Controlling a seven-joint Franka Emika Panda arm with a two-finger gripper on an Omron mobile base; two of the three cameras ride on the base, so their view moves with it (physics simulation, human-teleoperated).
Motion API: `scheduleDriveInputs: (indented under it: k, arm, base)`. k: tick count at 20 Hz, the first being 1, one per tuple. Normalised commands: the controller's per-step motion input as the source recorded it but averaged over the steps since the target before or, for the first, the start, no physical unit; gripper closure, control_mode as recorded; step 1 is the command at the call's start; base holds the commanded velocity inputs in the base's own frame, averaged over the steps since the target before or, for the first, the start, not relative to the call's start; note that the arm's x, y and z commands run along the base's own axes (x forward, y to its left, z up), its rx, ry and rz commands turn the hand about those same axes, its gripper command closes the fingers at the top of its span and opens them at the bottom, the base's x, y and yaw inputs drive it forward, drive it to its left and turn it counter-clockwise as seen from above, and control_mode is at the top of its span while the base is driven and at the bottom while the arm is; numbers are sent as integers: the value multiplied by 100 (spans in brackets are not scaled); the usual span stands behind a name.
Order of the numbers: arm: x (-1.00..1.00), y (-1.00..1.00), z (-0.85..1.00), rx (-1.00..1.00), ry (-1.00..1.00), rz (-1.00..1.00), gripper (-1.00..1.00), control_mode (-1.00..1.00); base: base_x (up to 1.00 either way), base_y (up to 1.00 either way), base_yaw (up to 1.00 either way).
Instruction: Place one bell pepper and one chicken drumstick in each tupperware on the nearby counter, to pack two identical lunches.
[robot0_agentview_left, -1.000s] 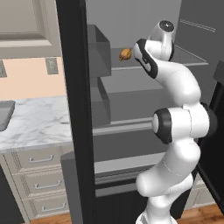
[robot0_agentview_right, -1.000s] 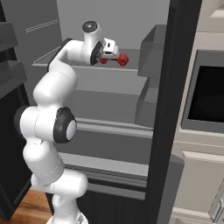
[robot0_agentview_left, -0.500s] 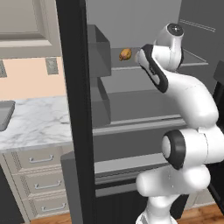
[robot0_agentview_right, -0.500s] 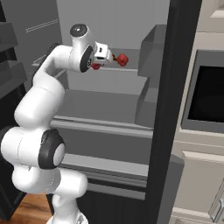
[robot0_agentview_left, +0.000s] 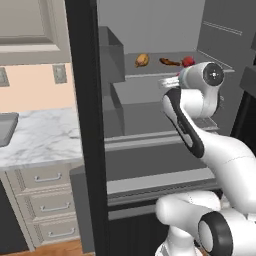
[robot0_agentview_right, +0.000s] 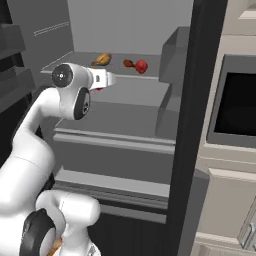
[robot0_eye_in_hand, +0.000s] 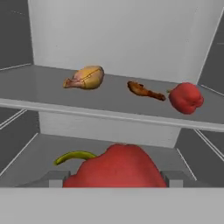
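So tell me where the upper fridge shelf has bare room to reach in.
Free: left of the golden drumstick, up to the side wall, and along the front edge. Crowded on the right, where the brown drumstick sits close to the far pepper. Another pepper lies between the hand's fingertips.

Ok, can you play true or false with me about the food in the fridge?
1. A golden-orange oval chicken drumstick lies on the upper grey fridge shelf. True.
2. The dark brown elongated drumstick lies between that one and a small glossy red bell pepper. True.
3. Three red peppers sit on that upper shelf. False: one does.
4. A second red bell pepper sits between the robot hand's fingertips. True.
5. The fridge door is shut. False: it stands open.
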Motion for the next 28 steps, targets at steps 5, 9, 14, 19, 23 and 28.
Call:
scheduleDriveInputs:
  k: [5, 9, 14, 19, 23, 28]
  arm:
    - [0, 0, 0, 0, 0, 0, 100, 100]
    - [0, 0, 0, 0, 0, 0, 100, 100]
    - [0, 0, 0, 0, 0, 0, 100, 100]
    - [0, 0, 0, 0, 0, 0, 100, 100]
    - [0, 0, 0, 0, 0, 0, 100, 100]
    - [0, 0, 0, 0, 0, 0, 100, 100]
  base:
    - [-100, -7, 0]
    - [-100, -2, 0]
    - [-100, 1, 41]
    - [-100, 1, 55]
    - [-69, 16, 47]
    - [24, 92, 17]
